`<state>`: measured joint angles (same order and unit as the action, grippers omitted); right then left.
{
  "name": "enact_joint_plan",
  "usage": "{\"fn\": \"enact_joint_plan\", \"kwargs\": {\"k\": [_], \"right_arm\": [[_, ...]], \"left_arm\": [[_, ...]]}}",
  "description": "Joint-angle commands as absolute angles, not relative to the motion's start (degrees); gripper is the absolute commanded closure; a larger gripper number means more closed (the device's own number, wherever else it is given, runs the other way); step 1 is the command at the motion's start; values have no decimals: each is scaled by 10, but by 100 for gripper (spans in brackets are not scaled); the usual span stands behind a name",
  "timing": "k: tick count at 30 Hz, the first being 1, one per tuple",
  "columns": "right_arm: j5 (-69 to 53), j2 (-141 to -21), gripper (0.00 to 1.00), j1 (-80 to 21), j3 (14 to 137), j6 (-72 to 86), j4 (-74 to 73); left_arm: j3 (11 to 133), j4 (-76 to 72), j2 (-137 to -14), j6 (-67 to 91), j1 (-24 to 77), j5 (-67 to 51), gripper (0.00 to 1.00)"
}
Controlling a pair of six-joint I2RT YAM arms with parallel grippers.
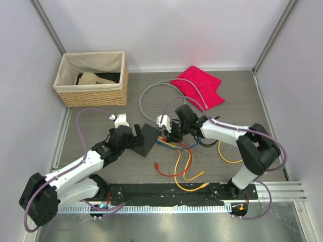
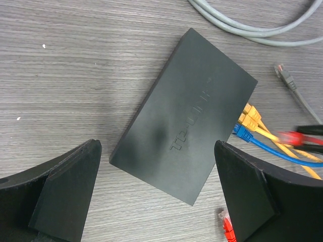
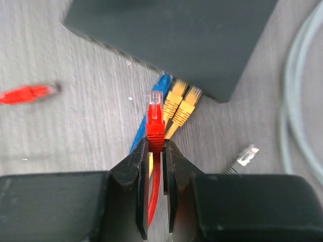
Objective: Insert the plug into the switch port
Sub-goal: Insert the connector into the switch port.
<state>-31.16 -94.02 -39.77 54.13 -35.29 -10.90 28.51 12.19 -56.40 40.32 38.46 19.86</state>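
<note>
Plug, judged light and stiff, is pinched at its boot by right fingers beside the switch; left fingers are spread wide.

White walls close in the grey wood-grain table on three sides, with metal posts standing at the two far corners. A metal rail runs along the near edge, and the light is even, with soft shadows.

Left tool agape — right tool clamped
</note>
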Motion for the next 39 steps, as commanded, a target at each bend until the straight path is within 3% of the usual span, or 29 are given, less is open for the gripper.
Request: {"fn": "enact_joint_plan", "kwargs": {"k": [1, 11, 16, 23, 31, 39], "right_arm": [[-270, -854, 99, -423, 566, -321, -124], [-187, -773, 99, -511, 594, -187, -142], [-156, -802, 99, -567, 574, -77, -85], [-81, -881, 99, -579, 526, -38, -26], [-7, -960, 99, -576, 535, -59, -29], [48, -983, 99, -570, 565, -47, -64]], "left_arm": [[292, 92, -570, 410, 378, 202, 1], [290, 99, -565, 426, 362, 222, 0], [280, 96, -555, 439, 330, 221, 0], [276, 50, -574, 427, 306, 191, 0], [308, -35, -682, 370, 289, 106, 0], [345, -30, -785, 338, 287, 38, 2]]}}
